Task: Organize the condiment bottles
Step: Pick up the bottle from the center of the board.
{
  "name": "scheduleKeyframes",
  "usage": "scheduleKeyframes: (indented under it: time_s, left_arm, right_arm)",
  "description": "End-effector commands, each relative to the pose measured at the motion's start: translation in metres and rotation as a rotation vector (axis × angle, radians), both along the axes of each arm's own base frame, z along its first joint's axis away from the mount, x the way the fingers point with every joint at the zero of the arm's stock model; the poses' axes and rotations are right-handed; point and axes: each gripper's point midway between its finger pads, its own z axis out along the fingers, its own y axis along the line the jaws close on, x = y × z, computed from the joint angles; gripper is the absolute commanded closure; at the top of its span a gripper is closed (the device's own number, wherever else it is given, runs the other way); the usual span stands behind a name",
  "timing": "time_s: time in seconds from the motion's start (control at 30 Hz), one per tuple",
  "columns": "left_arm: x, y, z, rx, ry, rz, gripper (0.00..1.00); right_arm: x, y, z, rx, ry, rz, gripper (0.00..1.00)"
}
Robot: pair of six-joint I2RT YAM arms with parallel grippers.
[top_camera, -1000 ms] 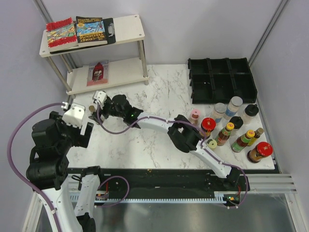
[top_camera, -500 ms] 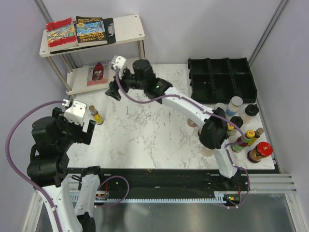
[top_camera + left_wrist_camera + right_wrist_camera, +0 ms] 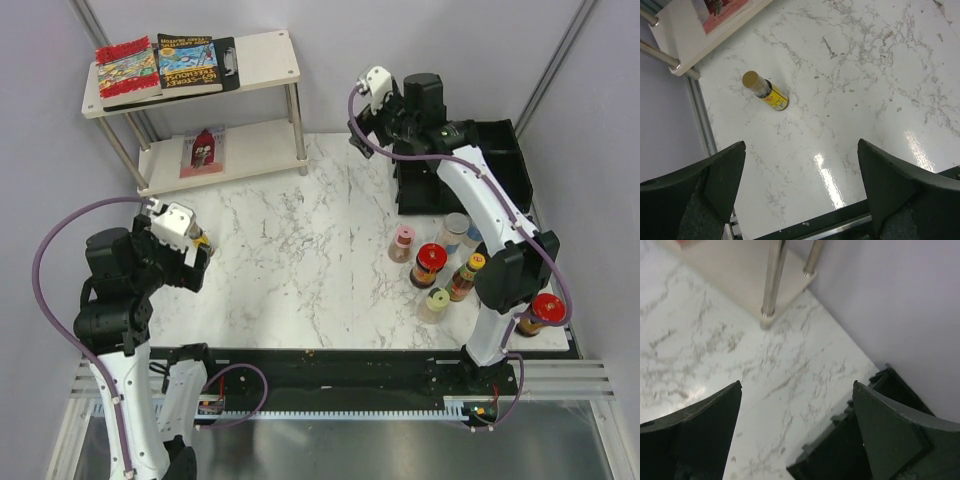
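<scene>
A small bottle (image 3: 765, 91) with a cream cap and a yellow label stands alone on the marble at the left, partly hidden under my left wrist in the top view (image 3: 202, 241). My left gripper (image 3: 801, 145) is open and empty, above the table just short of that bottle; it also shows in the top view (image 3: 197, 258). My right gripper (image 3: 797, 385) is open and empty, high at the back (image 3: 375, 130) by the black tray's left edge. Several bottles stand at the right: pink cap (image 3: 403, 240), red cap (image 3: 430, 262), yellow cap (image 3: 470, 272).
The black compartmented tray (image 3: 505, 175) sits at the back right, its corner in the right wrist view (image 3: 860, 455). A two-tier shelf (image 3: 250, 150) with books stands at the back left; its leg (image 3: 771, 277) shows in the right wrist view. My right arm hides some bottles.
My right arm has swung from the small bottle at the left, across the back, to the tray at the back right. The bottle stays standing. My left gripper has shifted slightly toward it.
</scene>
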Motion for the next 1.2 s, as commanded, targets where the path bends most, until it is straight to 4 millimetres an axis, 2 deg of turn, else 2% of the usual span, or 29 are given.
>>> scheduleKeyframes:
  time_s: [0.0,0.03,0.07,0.13,0.17,0.27,0.43,0.47,0.53,0.57,0.63,0.67,0.73,0.77,0.83,0.87,0.9,0.93,0.97,1.0,1.03,1.13,1.17]
  left_arm:
    - [0.019,-0.011,-0.006,-0.018,-0.022,-0.097,0.01]
    - [0.021,-0.012,-0.010,-0.019,-0.015,-0.108,0.01]
    - [0.023,-0.013,-0.020,-0.025,0.005,-0.120,0.01]
    - [0.029,-0.013,-0.025,-0.008,-0.004,-0.136,0.01]
    - [0.032,-0.013,-0.034,-0.013,0.013,-0.146,0.01]
    - [0.044,-0.018,-0.036,-0.032,0.010,-0.176,0.01]
    - [0.066,-0.026,-0.028,-0.050,-0.016,-0.209,0.01]
    - [0.073,-0.033,-0.029,-0.055,-0.011,-0.234,0.01]
    - [0.082,-0.038,-0.029,-0.036,-0.010,-0.239,0.01]
    - [0.088,-0.055,-0.026,-0.035,-0.022,-0.288,0.01]
    - [0.102,-0.064,-0.030,-0.014,-0.010,-0.289,0.02]
    - [0.105,-0.080,-0.029,-0.020,-0.013,-0.328,0.01]
    - [0.125,-0.095,-0.029,-0.003,-0.015,-0.337,0.02]
    - [0.125,-0.117,-0.029,-0.002,-0.011,-0.386,0.02]
    - [0.143,-0.141,-0.028,0.017,-0.011,-0.406,0.02]
    - [0.142,-0.165,-0.029,0.011,-0.005,-0.452,0.02]
    - [0.148,-0.179,-0.017,0.003,-0.031,-0.471,0.02]
    - [0.148,-0.203,-0.029,0.006,0.003,-0.523,0.02]
    - [0.150,-0.217,-0.028,-0.006,0.006,-0.545,0.02]
    - [0.154,-0.231,-0.017,-0.018,-0.021,-0.564,0.02]
    - [0.153,-0.254,-0.031,-0.012,0.012,-0.609,0.02]
    - [0.152,-0.295,-0.032,-0.014,-0.004,-0.686,0.02]
    - [0.156,-0.309,-0.049,-0.008,0.031,-0.709,0.02]
  right_arm:
    - [-0.052,-0.016,-0.072,-0.288,0.183,0.159,0.02]
    - [-0.068,-0.023,-0.089,-0.331,0.258,0.186,0.02]
    - [-0.077,-0.029,-0.099,-0.376,0.276,0.222,0.02]
    - [-0.096,-0.040,-0.116,-0.427,0.356,0.244,0.02]
    - [-0.103,-0.045,-0.123,-0.440,0.380,0.243,0.02]
    - [-0.112,-0.062,-0.130,-0.443,0.419,0.210,0.02]
    - [-0.112,-0.091,-0.127,-0.429,0.428,0.122,0.02]
    - [-0.110,-0.102,-0.120,-0.407,0.417,0.092,0.02]
    - [-0.111,-0.110,-0.115,-0.384,0.412,0.083,0.02]
    - [-0.110,-0.117,-0.108,-0.380,0.396,0.062,0.02]
    - [-0.107,-0.126,-0.099,-0.379,0.363,0.033,0.02]
    - [-0.104,-0.135,-0.091,-0.376,0.339,-0.009,0.02]
    - [-0.094,-0.143,-0.077,-0.357,0.284,-0.079,0.02]
    - [-0.089,-0.152,-0.071,-0.354,0.265,-0.119,0.02]
    - [-0.081,-0.163,-0.062,-0.346,0.236,-0.180,0.02]
    - [-0.078,-0.172,-0.058,-0.332,0.235,-0.213,0.02]
    - [-0.078,-0.174,-0.057,-0.322,0.241,-0.218,0.02]
    - [-0.079,-0.177,-0.055,-0.319,0.238,-0.224,0.02]
    - [-0.079,-0.181,-0.056,-0.323,0.240,-0.231,0.02]
    - [-0.080,-0.184,-0.056,-0.329,0.241,-0.240,0.02]
    - [-0.082,-0.187,-0.057,-0.330,0.245,-0.251,0.02]
    - [-0.086,-0.194,-0.057,-0.327,0.249,-0.277,0.02]
    - [-0.087,-0.196,-0.056,-0.324,0.251,-0.285,0.02]
